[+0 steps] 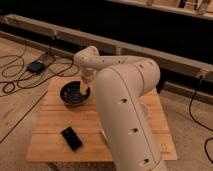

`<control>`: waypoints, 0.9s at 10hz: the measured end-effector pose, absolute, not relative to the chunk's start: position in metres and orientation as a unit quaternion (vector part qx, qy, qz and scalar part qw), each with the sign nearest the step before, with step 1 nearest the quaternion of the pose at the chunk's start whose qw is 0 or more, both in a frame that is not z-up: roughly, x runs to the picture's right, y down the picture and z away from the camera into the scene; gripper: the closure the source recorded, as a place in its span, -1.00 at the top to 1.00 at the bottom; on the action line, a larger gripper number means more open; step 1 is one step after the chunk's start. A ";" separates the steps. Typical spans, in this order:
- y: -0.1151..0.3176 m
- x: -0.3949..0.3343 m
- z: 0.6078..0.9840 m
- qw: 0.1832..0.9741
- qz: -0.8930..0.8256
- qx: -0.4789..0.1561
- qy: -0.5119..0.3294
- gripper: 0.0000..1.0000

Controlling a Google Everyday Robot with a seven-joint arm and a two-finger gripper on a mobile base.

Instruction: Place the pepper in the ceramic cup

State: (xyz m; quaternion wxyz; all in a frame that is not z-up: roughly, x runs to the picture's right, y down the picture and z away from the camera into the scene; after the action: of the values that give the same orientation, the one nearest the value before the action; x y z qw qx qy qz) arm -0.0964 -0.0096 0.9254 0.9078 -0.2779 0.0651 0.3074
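My arm's white body (125, 105) fills the middle of the view and curves back over the table. The gripper (83, 90) hangs at the right rim of the wide dark bowl (73, 94), low over it. The pepper is not in view. The ceramic cup is not clearly in view. A small pale object (145, 111) peeks out at the right of the arm on the table, and I cannot tell what it is.
A wooden slatted table (52, 122) holds the bowl at the back left and a flat black rectangular object (71, 138) near the front. Cables and a black power box (36, 67) lie on the floor at the left. A dark wall with rails runs behind.
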 end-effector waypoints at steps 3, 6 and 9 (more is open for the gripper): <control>0.009 -0.077 0.920 0.906 0.301 -0.284 0.084 0.60; 0.031 -0.040 0.905 0.902 0.310 -0.282 0.102 0.60; 0.049 -0.003 0.898 0.892 0.340 -0.272 0.124 0.60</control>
State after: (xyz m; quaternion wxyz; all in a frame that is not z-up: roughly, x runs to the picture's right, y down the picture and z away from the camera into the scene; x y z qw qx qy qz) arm -0.0033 0.0488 0.8981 0.8917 -0.2717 0.1242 0.3399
